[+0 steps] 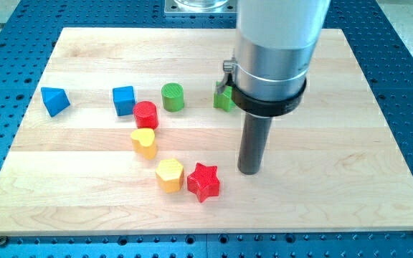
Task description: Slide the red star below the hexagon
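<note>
A pale wooden board (350, 179) lies on a blue perforated table, seen from the front. The arm carries no gripper, so nothing is clamped or let go — only my tip (250, 171), the lower end of a dark rod, resting on the wood. The red star-shaped block (203, 182) sits just to the view's left of my tip and slightly lower, close but apart. It touches, or nearly touches, the right side of the yellow hexagonal block (169, 175). To end below the hexagon, the star must probably travel toward the view's bottom and then left — bare wood lies there, though the board's bottom edge is near. A yellow heart-shaped block (144, 142) stands above the hexagon, clear of that path.
</note>
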